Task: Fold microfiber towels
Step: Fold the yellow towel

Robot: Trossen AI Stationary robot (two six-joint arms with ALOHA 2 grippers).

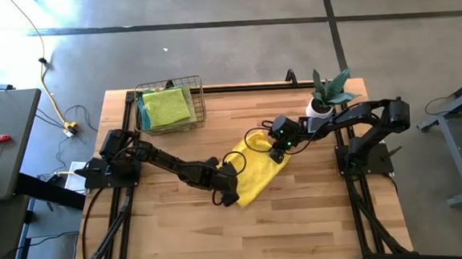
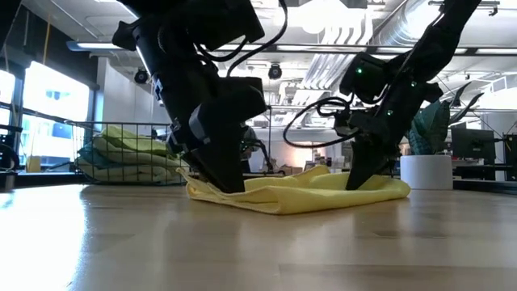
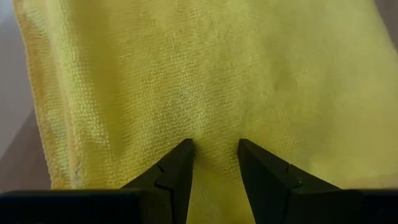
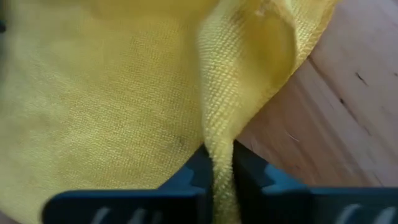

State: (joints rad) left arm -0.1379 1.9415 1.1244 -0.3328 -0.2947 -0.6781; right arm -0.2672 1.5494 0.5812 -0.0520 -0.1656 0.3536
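A bright yellow microfiber towel (image 1: 258, 174) lies crumpled in the middle of the table. My left gripper (image 1: 228, 192) is down on its near left end, with cloth between its fingers. My right gripper (image 1: 278, 154) is shut on the towel's far right end, where a ridge of cloth stands up. More towels, lime green (image 1: 168, 108) and light blue (image 1: 143, 111), lie stacked in the wire basket (image 1: 199, 99) at the far left. My left gripper comes at the towel slanting down from the table's left. Its fingertips (image 3: 181, 163) stand on the towel's near left end with a strip of cloth (image 3: 215, 163) between them. The towel lies on the table there. How many layers are between the fingers I cannot tell. My right gripper pinches a raised ridge of the towel (image 4: 219, 146) between its two fingers, at the towel's far right end beside its edge. The fingers slant down from the table's right. The ridge stands up from the fingers while the rest of the towel lies slack on the table.
A potted plant in a white pot (image 1: 323, 105) stands at the far right, close behind my right arm. The wire basket sits at the far left. Bare wood (image 1: 285, 230) stretches along the near side of the table.
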